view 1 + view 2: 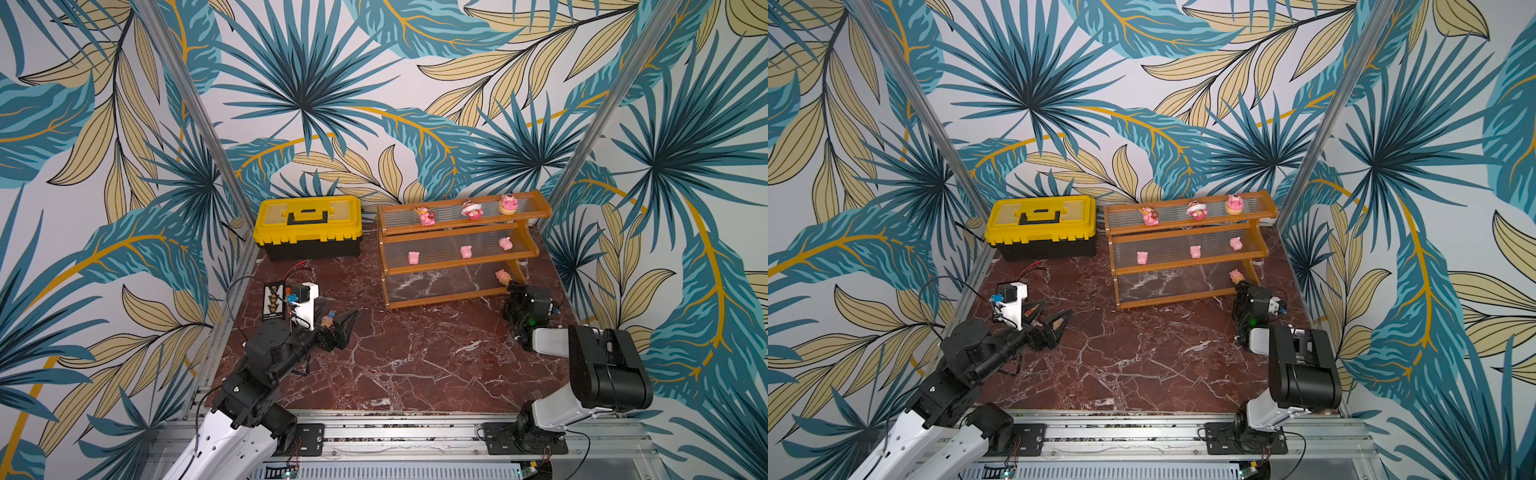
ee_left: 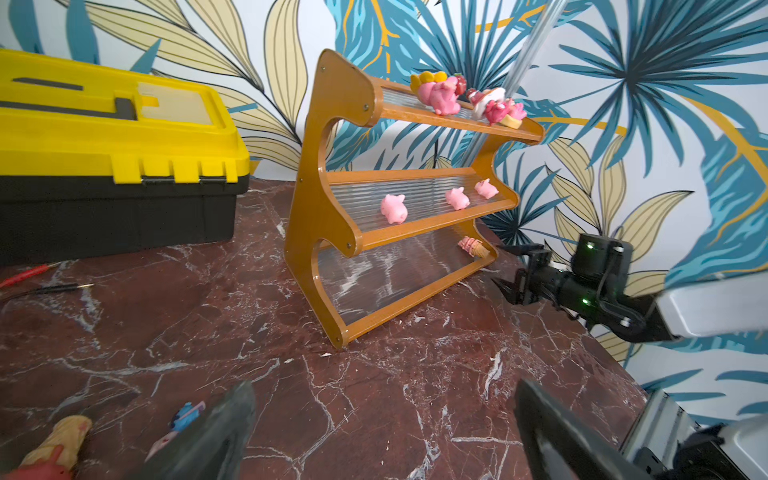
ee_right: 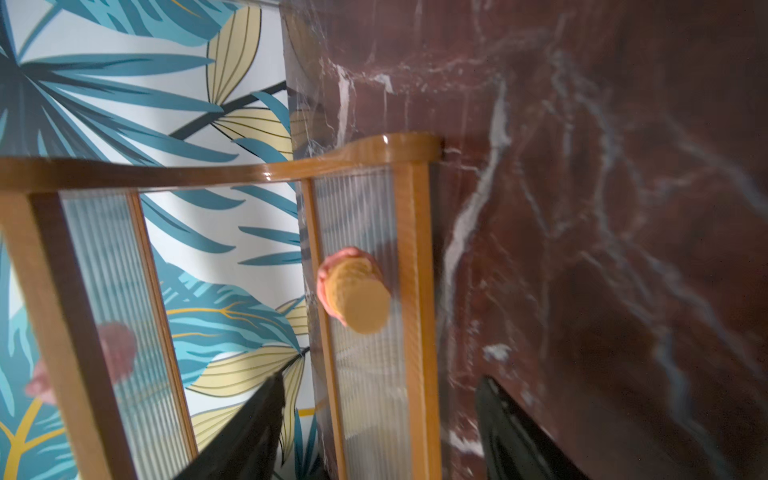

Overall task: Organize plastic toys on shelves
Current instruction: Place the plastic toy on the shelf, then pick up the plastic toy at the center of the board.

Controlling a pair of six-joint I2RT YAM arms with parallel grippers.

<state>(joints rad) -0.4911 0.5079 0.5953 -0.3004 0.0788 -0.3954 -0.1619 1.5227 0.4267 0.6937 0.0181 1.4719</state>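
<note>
The shelves stand at the back right. Three pink characters sit on the top tier and three piglets on the middle tier. One ice-cream cone figure lies at the right end of the bottom tier. My right gripper is open just in front of that cone, touching nothing. My left gripper hovers open and empty over the table at the left. A second cone figure and a small blue-and-pink toy lie on the marble beside it.
A yellow-and-black toolbox sits left of the shelves. A black board lies near the left arm. Red and black probes lie in front of the toolbox. Patterned walls close in on both sides.
</note>
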